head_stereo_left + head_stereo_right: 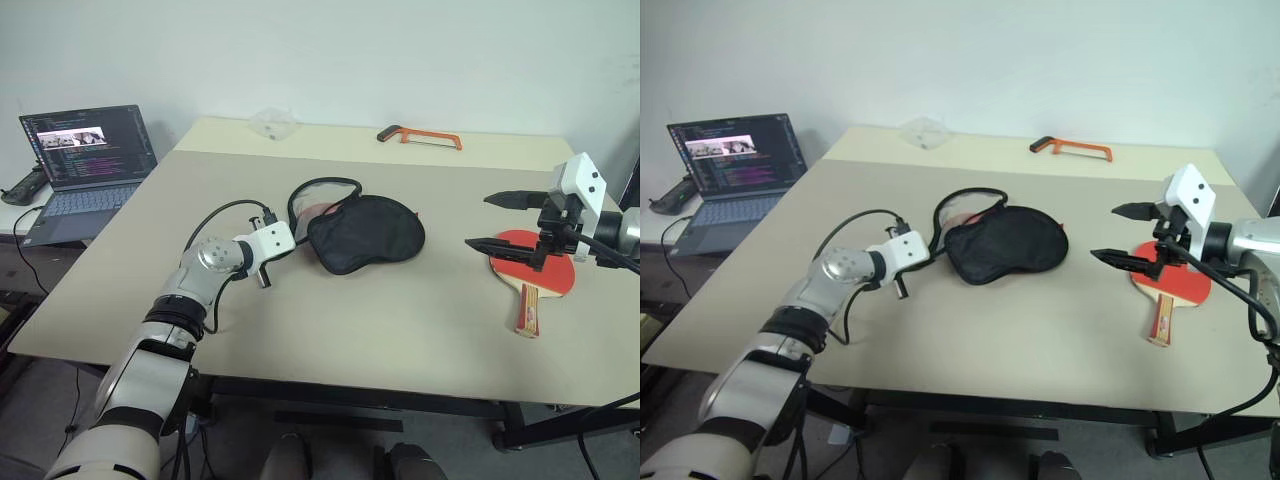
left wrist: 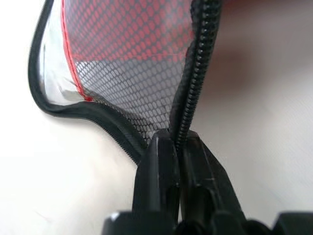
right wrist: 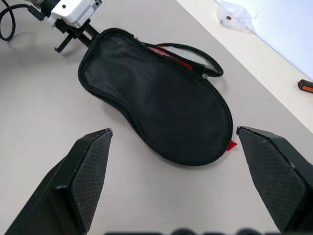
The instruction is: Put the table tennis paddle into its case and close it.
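Right now the left gripper (image 2: 177,147) is pinched tight on the black zipper rim of the case (image 1: 365,235), at the narrow end next to the mesh panel (image 2: 137,63). The case lies near the middle of the table (image 1: 420,330). Its black outside faces up, and a loop of rim stands open at the far left side, with a bit of red lining showing inside.

Next, off to the right, the table tennis paddle (image 1: 534,271) lies flat on the table, well apart from the case. Its red face is up and its wooden handle points toward the near edge. The right gripper (image 1: 494,222) hangs above the paddle with its 2 fingers spread wide. It holds nothing.

I think the step in hand is lifting the rim to open the case. To do it well, the left gripper should keep a firm pinch and pull up slowly, so the rim does not slip out. The mouth must gape wide enough for the round paddle head.

Farther back sit a laptop (image 1: 88,160), a clear plastic bag (image 1: 272,124) and an orange saw (image 1: 420,135).
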